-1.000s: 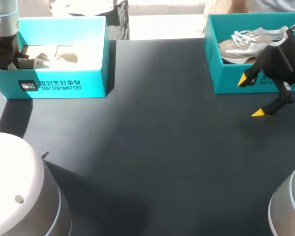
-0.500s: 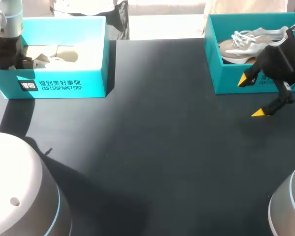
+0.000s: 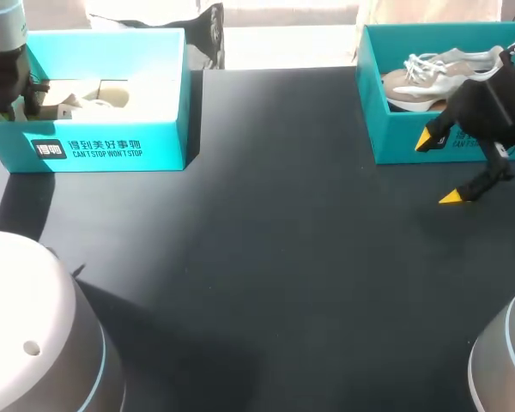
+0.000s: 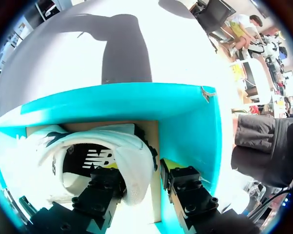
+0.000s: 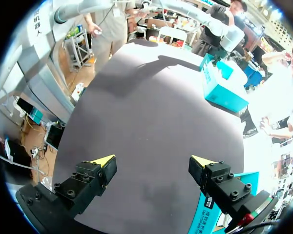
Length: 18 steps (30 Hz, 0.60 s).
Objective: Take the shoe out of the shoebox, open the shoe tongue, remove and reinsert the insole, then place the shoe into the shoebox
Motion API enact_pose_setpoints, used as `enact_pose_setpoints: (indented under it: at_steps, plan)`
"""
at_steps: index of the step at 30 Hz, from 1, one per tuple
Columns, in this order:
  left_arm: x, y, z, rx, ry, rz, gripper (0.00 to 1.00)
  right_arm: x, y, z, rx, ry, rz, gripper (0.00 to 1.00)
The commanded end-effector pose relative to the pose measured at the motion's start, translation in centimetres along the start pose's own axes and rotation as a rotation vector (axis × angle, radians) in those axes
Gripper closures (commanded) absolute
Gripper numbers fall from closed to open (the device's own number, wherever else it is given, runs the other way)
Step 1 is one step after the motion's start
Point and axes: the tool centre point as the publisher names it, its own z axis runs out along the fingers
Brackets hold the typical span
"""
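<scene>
A white shoe [image 3: 94, 96] lies in the teal shoebox [image 3: 112, 150] at the table's back left. My left gripper [image 3: 15, 105] hangs over that box's left end. In the left wrist view its jaws [image 4: 144, 168] straddle the shoe's heel wall [image 4: 134, 165], one finger inside the shoe's mouth and one outside, with a gap at the outer finger: it is open. A second teal box [image 3: 395, 129] at the back right holds a beige shoe with white laces [image 3: 429, 73]. My right gripper [image 3: 438, 168] stands wide open in front of that box, holding nothing [image 5: 154, 163].
The dark table top [image 3: 283, 257] stretches between the two boxes. In the right wrist view the left shoebox [image 5: 224, 90] sits far ahead of the fingers, and the right box's teal wall [image 5: 207, 214] is close beside one finger.
My left gripper has spread its fingers off the shoe's heel. The right arm has kept still.
</scene>
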Motion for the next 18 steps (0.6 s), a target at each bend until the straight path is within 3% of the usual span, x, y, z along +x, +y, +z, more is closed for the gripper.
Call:
enact_pose_setpoints:
  at_steps: [1,18]
  plan:
    - [0.3,-0.2,-0.8,-0.005,-0.009,0.001,0.51,-0.2,0.0,0.1,0.002,0.005,0.0,0.0]
    - [-0.3,-0.1,-6.2,-0.075,-0.1,0.042,0.5,-0.2,0.0,0.1,0.002,0.005,0.0,0.0]
